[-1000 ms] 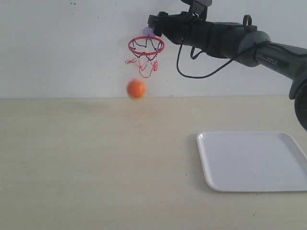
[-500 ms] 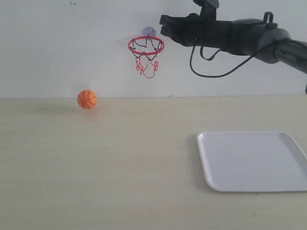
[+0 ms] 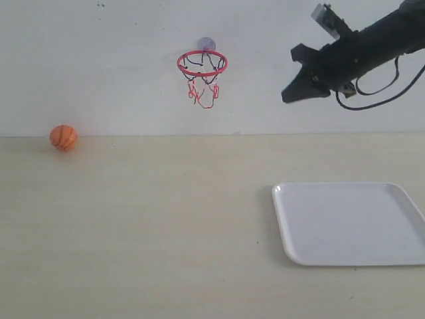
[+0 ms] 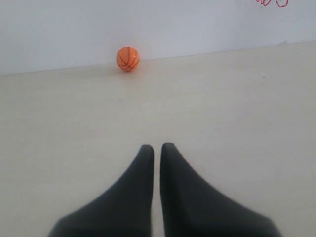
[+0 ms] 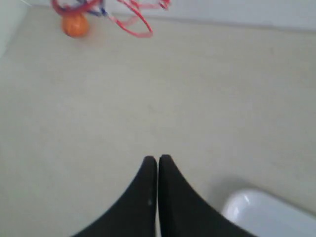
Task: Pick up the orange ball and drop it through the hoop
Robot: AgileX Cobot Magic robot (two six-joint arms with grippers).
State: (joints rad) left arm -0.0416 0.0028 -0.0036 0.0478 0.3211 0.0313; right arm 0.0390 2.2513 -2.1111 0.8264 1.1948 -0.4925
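The orange ball [image 3: 64,137] lies on the table at the far left against the wall; it also shows in the left wrist view as the ball [image 4: 128,59] and in the right wrist view as a blurred ball [image 5: 75,25]. The hoop [image 3: 202,64], red ring with string net, hangs on the wall at centre, and its ring and net [image 5: 133,19] show from the right wrist. My right gripper [image 3: 290,95] is in the air right of the hoop, shut and empty [image 5: 157,159]. My left gripper [image 4: 157,146] is shut and empty, far from the ball.
A white tray [image 3: 350,223] lies on the right of the pale wooden table; its corner [image 5: 247,207] shows under the right gripper. A white wall backs the table.
The ball fell below the hoop, then rolled left along the wall to the far left. My right arm drew back right from the hoop and tilted down.
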